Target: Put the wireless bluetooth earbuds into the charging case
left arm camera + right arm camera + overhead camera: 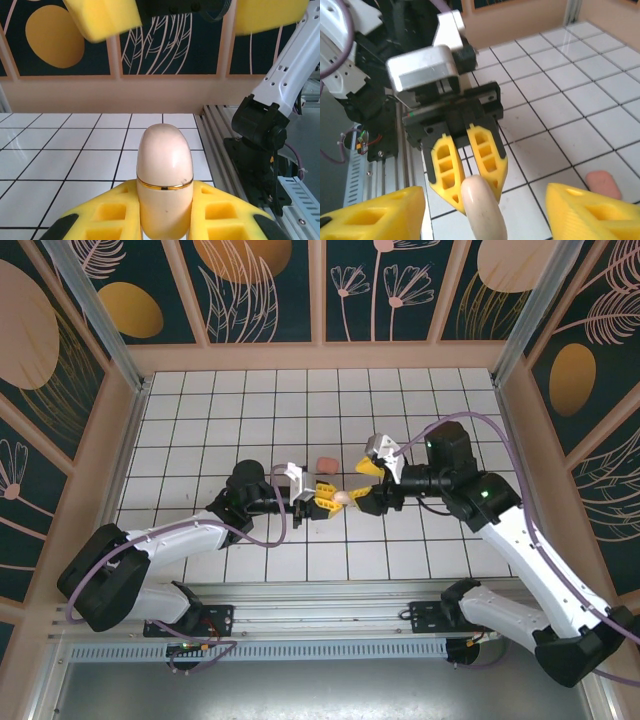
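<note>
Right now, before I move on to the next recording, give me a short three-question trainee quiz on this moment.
1. True or false: the left gripper is shut on the beige rounded object.
2. The right gripper is: A shut on nothing, B open, C shut on an earbud.
3. Fill in: the salmon-pink object lies on the ____, apart from both grippers.
Key: 1 true; 2 B; 3 table.

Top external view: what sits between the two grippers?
A beige rounded object, clamped in the left gripper, pointing at the open right gripper; seen in all three views.
</note>
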